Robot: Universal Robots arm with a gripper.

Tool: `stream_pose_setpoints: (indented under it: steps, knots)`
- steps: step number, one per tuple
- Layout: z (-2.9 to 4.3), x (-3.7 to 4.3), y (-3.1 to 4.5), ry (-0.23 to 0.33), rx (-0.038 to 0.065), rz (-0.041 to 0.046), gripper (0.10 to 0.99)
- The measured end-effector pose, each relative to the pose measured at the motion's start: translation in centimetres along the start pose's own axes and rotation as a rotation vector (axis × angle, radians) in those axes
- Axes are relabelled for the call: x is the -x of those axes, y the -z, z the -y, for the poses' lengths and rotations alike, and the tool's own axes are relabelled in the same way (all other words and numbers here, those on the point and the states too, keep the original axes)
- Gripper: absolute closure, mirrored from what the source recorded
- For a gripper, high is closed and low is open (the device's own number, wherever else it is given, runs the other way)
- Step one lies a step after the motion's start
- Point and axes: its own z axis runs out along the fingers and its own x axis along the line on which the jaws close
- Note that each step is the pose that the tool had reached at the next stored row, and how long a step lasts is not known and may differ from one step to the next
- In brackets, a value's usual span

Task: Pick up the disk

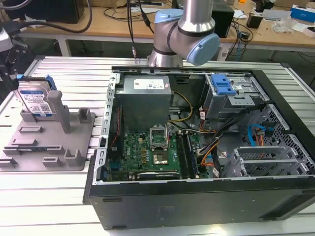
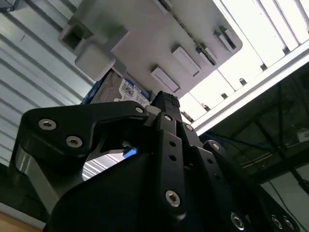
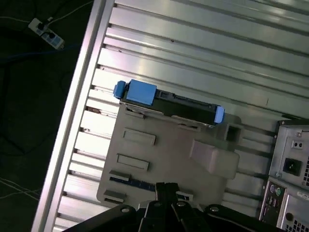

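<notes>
At the exterior view's left, seeing flat silver-grey blue-railed metal disk (image 1: 35, 101) standing on edge in grey plastic posted fixture (image 1: 54, 147); hanging over fixture with black jaws clenched, grasping nothing.

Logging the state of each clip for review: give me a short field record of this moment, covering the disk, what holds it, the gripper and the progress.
disk: the disk stands on edge in the grey fixture, with blue rails on its sides
fixture: on the slatted metal table, to the exterior view's left of the open computer case
gripper: in the first wrist view the gripper is shut, holds nothing and is apart from the disk
progress: disk not yet picked up
</notes>
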Motion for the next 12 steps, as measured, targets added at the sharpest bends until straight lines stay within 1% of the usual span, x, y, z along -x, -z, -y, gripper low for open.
stream_pose_setpoints:
  steps: [2,3,12]
  knots:
    - [0.0,0.0,-0.01,0.042,0.0,-0.0016,0.98]
    - [0.0,0.0,-0.03,0.078,0.0,-0.003,0.98]
    - [0.0,0.0,-0.08,0.261,0.0,-0.0101,0.98]
